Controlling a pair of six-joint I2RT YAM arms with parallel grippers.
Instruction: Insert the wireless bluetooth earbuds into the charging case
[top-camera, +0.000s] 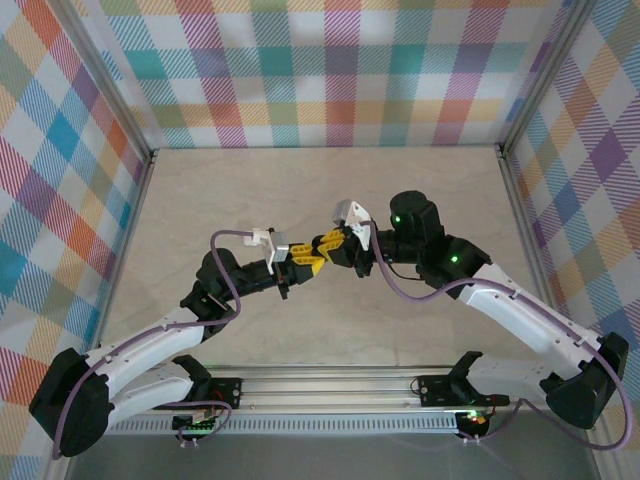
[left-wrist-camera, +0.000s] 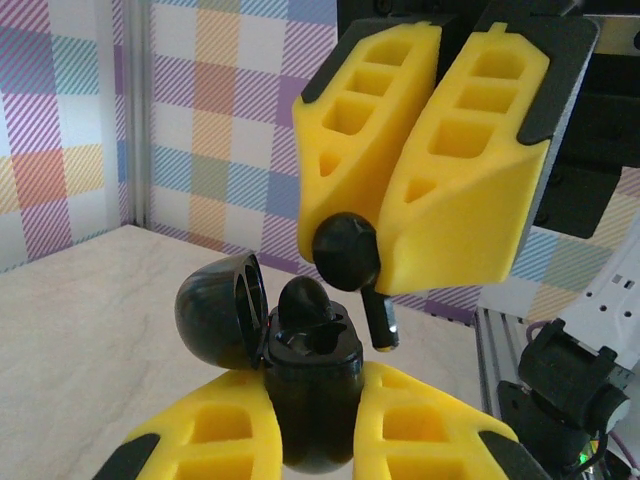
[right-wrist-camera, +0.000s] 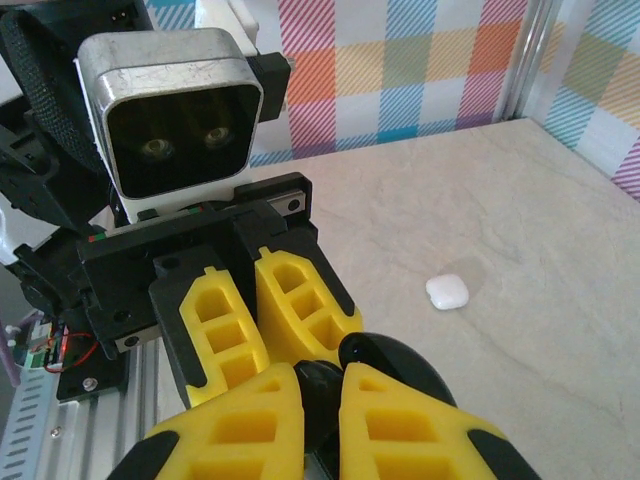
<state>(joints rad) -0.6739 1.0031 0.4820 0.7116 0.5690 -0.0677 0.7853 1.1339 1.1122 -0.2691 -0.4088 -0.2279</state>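
Black charging case (left-wrist-camera: 310, 365) is clamped upright in my left pincer (left-wrist-camera: 315, 400), lid thrown back so the sockets face up; one seated bud (left-wrist-camera: 303, 298) sits inside. My right pincer (left-wrist-camera: 372, 255) is closed on a black earbud (left-wrist-camera: 345, 250), held stem-down just above and beside the case mouth, which I judge is to line it up for a straight drop into the free socket.

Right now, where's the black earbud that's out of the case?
Left wrist view: the black stemmed earbud sits pinched in the right pincer, just above the open glossy black charging case in the left pincer.
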